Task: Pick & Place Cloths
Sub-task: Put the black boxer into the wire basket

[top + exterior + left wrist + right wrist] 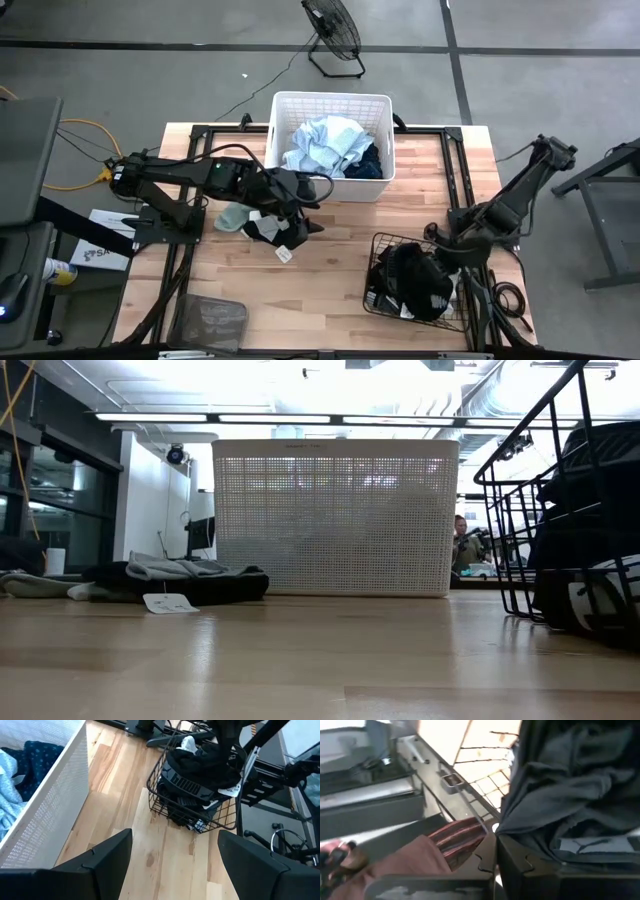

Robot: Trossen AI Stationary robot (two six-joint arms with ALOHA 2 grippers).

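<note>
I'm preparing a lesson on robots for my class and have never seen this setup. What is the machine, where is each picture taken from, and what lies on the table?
It is a robot with two dark arms at a wooden table. One picture looks straight down, one looks level across the tabletop, and two come from cameras on the wrists. A white laundry basket holds light blue cloth. A black wire basket holds black cloth. More cloths lie on the table. The left claw is above them, open and empty. The right claw is shut beside the wire basket; whether it grips anything I cannot tell.

Open tabletop (pixel 330 255) between laundry basket (pixel 331 190) and wire basket (pixel 372 290).
</note>
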